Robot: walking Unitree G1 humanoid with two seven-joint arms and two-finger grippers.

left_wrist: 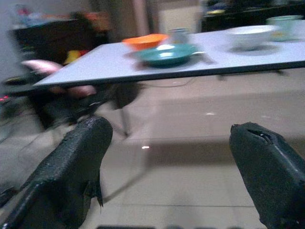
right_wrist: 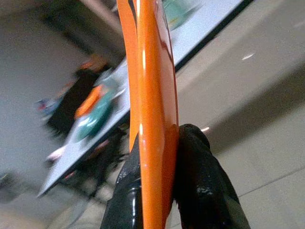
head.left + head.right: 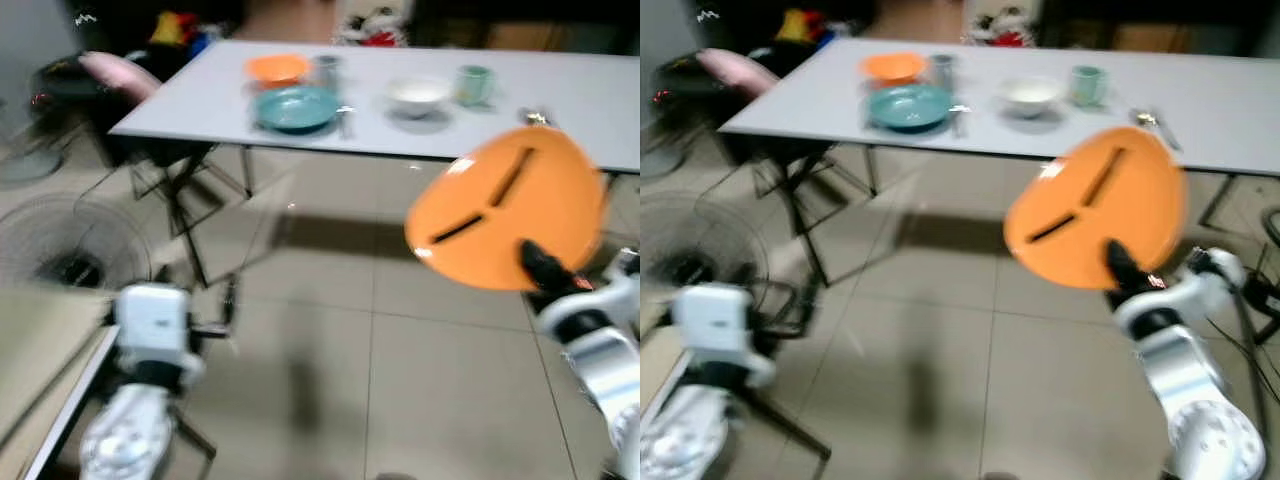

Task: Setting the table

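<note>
Head stereo pair looks forward and down across tiled floor (image 3: 330, 390) toward the white table (image 3: 600, 110) well beyond both arms; both eyes share the same scene, slightly offset, blurred. Left wrist cam looks along the left pincer (image 1: 176, 171), fingers apart, at the table nearly edge-on from just above table-top level; shares teal plate (image 1: 167, 54), orange bowl (image 1: 145, 41), white bowl (image 1: 250, 36) with head views. Right wrist cam looks along the right pincer (image 2: 159, 157), very close, orange plate (image 2: 152, 95) edge-on; table tilted behind it.
</note>
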